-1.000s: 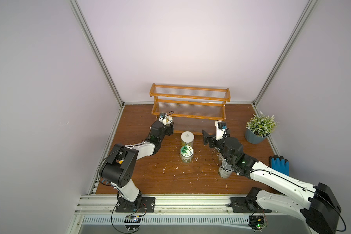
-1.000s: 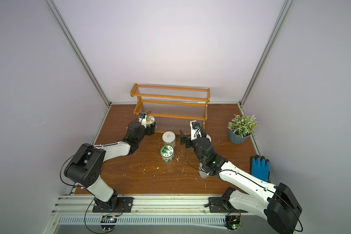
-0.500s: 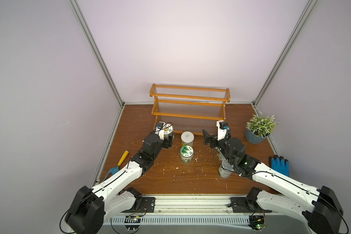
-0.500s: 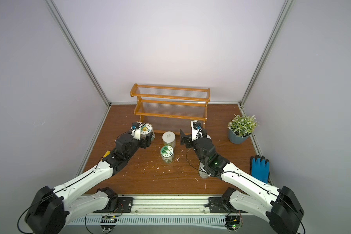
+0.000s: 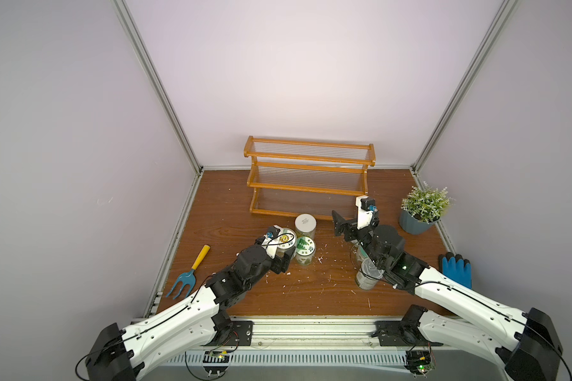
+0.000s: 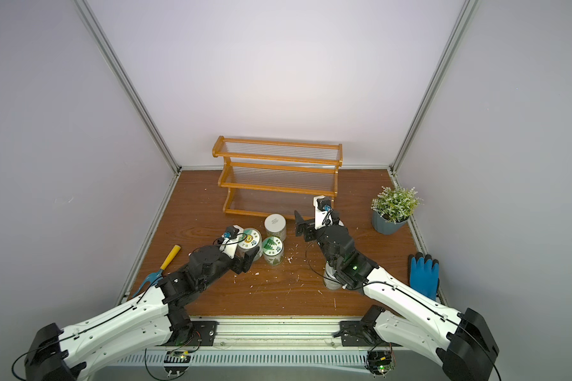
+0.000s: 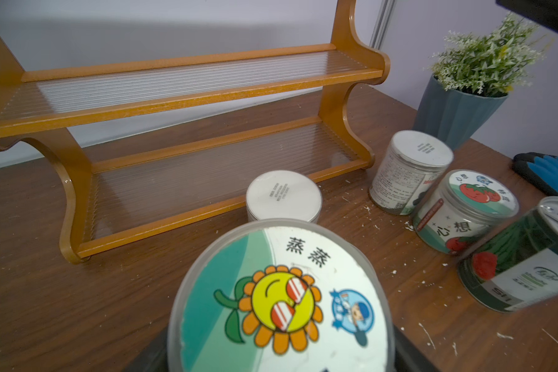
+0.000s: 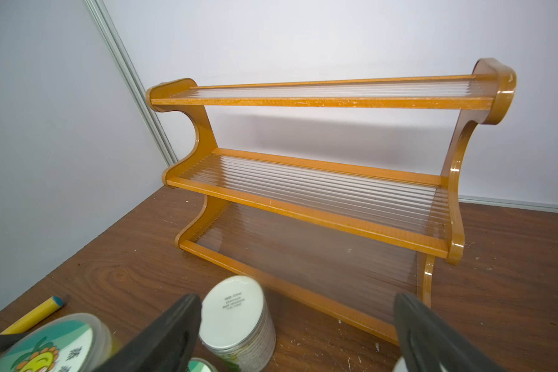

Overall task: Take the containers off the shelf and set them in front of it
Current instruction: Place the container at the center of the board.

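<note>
Shelf (image 5: 307,188) is bare on all three tiers, so you're on the last one, I reckon: L gripper (image 5: 284,254) is clamped round the sunflower jar (image 5: 285,240), pinching the body just under the lid, in front of the shelf toward its end on the side of the L arm (image 5: 185,310). Can't tell from any view whether the base is down on the tabletop (image 5: 232,204) yet, so treat it as not landed. Jar's upright, long axis approx vertical, lid up and facing the L wrist cam. Keep it that way: carry it further out from the shelf, then down, no wrist roll, don't let go till the base sits flat. Watch the green-lid jar (image 5: 304,245), right beside yours on the side away from the L arm, close to touching in both top views; nudge it and it could knock the white-lid jar (image 5: 305,222) standing just in front of the shelf's bottom rail. White crumbs (image 5: 320,259) litter the tabletop in front of the shelf, so a rocking base is poss.; settle before release. Then back out toward your own base, not sideways. R gripper (image 5: 354,226) hangs w/ jaws spread wide, nothing between them, near the shelf's front corner on the side of the R arm (image 5: 459,297); leave it parked. Under that arm, further out from the shelf, the silver can (image 5: 364,280) stands upright, w/ the tomato jar (image 7: 471,196) and a second white-lid jar (image 7: 413,167) nearer the shelf.
</note>
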Controlling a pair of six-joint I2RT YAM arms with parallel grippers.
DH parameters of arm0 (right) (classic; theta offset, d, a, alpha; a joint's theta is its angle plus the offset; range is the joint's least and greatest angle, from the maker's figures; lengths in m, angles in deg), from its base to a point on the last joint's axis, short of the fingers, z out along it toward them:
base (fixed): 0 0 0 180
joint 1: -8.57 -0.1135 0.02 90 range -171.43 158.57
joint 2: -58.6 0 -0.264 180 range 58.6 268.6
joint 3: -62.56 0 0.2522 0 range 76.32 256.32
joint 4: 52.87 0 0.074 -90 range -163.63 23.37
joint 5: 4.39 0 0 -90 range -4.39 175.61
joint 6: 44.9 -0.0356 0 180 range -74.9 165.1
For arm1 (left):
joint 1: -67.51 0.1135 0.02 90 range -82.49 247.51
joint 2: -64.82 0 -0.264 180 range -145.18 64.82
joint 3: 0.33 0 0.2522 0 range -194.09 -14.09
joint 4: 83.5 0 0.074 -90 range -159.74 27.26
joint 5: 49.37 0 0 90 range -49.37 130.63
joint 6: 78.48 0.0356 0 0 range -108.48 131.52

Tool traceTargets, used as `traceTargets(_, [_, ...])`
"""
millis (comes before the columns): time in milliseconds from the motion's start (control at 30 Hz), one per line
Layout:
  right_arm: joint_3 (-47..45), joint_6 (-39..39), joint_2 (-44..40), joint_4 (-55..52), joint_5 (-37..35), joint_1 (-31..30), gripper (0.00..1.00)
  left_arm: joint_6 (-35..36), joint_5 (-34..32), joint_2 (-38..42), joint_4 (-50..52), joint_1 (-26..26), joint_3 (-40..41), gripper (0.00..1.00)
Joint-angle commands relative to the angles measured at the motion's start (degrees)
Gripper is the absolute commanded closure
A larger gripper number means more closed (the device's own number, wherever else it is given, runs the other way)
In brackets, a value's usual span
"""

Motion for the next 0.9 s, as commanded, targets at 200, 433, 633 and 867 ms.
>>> traceTargets(200, [-0.4, -1.0, -3.0, 0.0, -0.8, 0.2, 0.01, -0.3, 3.3, 1.8, 1.7, -8.9, 0.3, 0.37])
traceTargets(433, [-0.3, -1.1, -4.2, -0.7, -1.0, 0.2, 0.01, -2.2, 5.5, 0.2, 1.4, -10.4, 1.0, 0.37])
traceTargets(633, [-1.2, -1.9, -5.0, -0.8, -0.5, 0.2, 0.01, -2.7, 6.0, -4.9, -2.6, -12.7, 2.7, 0.38])
traceTargets(867, [-1.4, -1.2, -6.0, -1.2, -0.8, 0.2, 0.01, -0.5, 5.3, -11.2, -7.3, -13.2, 3.3, 0.38])
